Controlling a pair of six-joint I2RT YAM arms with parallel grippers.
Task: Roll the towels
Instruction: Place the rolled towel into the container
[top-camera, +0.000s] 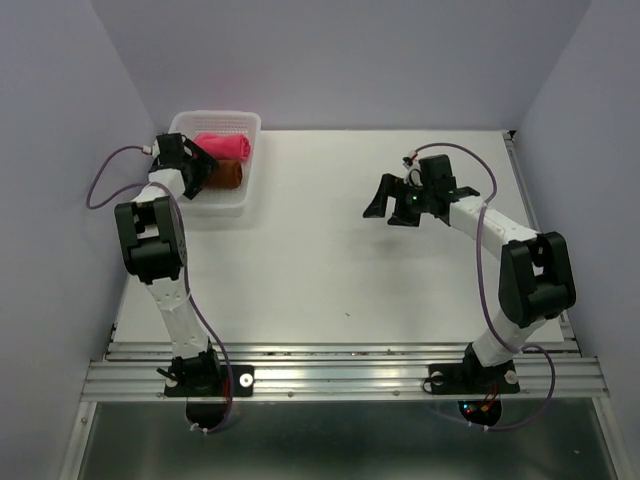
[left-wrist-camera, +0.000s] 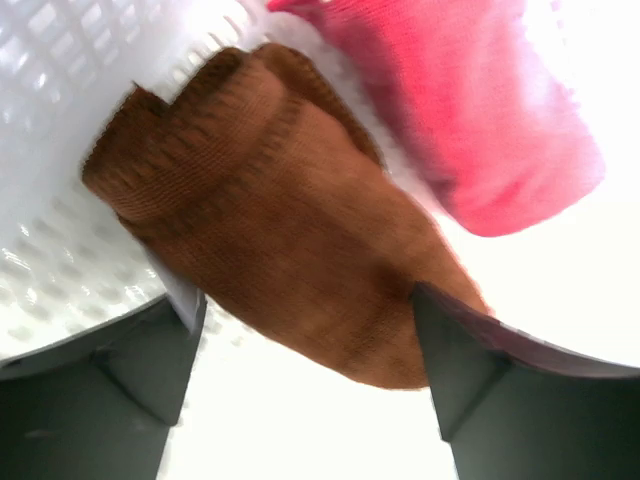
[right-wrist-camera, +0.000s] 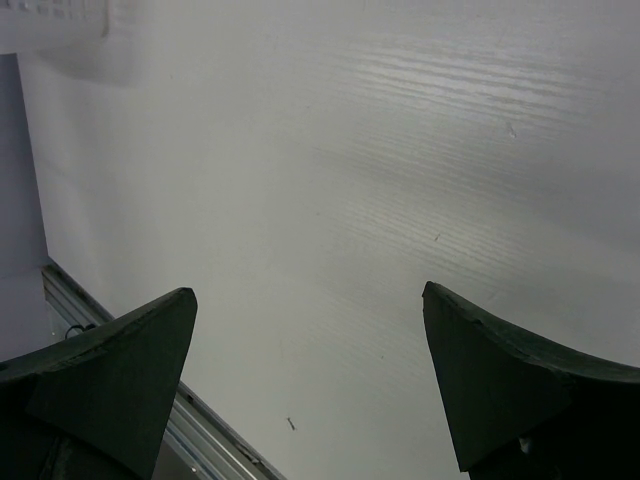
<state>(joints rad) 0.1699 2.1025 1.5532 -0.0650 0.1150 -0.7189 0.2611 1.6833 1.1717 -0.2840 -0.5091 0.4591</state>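
Enclosing lilac walls, white table

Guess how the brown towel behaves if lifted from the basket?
Likely floppy: the brown towel is soft knit in a loose roll, so pinched at one end it would probably droop and unroll. Its coarse weave should not slip, but may drag the pink towel beside it.
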